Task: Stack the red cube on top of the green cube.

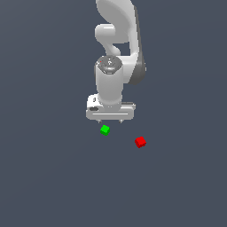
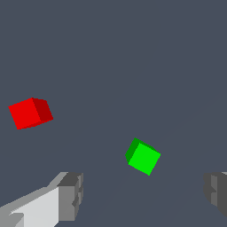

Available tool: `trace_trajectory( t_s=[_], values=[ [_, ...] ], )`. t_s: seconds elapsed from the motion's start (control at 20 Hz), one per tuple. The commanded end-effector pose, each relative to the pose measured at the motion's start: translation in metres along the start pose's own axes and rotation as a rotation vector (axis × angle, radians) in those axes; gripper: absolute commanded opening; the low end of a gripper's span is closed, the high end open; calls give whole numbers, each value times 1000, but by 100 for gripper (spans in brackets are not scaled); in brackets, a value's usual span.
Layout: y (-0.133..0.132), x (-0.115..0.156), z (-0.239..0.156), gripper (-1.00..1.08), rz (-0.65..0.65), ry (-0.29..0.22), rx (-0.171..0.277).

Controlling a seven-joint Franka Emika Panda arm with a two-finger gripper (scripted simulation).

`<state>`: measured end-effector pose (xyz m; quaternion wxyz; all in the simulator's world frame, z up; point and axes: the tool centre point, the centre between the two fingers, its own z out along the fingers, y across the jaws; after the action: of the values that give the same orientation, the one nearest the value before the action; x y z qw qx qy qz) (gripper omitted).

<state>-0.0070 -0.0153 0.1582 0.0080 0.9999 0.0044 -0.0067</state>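
End effector [image 2: 142,195] seen spread wide and empty, nothing pinched; two grey finger pads [image 2: 73,195] visible in the wrist view with a broad gap between them. Red cube [image 1: 140,142] sits apart on the dark grey desk [image 1: 53,177], off to one side of the end effector and clear of the finger gap; in the exterior view it lies toward that view's right of the tool. Green cube [image 1: 105,130] lies nearly under the end effector, roughly ahead of the gap in the wrist view, well apart from the red one. Both cubes rest flat, each turned at an angle to the finger line. Step in hand is judged to be the approach to the red cube, not yet grasped. For a clean pick, the end effector should be shifted sideways until the red cube is centred between the pads, the wrist rotated so the pads meet two flat faces rather than corners, and the descent made clear of the green cube so it is not nudged.
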Motion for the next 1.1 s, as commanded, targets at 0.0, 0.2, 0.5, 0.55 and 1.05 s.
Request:
trace_trajectory(
  t_s=[0.0,0.2,0.5,0.55,1.05],
  values=[
    [0,0,0,100,0,0,0],
    [-5,3,3,100,-13,1,1],
    [-34,15,20,100,-79,4,5],
    [-42,18,24,100,-96,5,6],
    [-133,42,71,100,-297,14,14]
  ],
)
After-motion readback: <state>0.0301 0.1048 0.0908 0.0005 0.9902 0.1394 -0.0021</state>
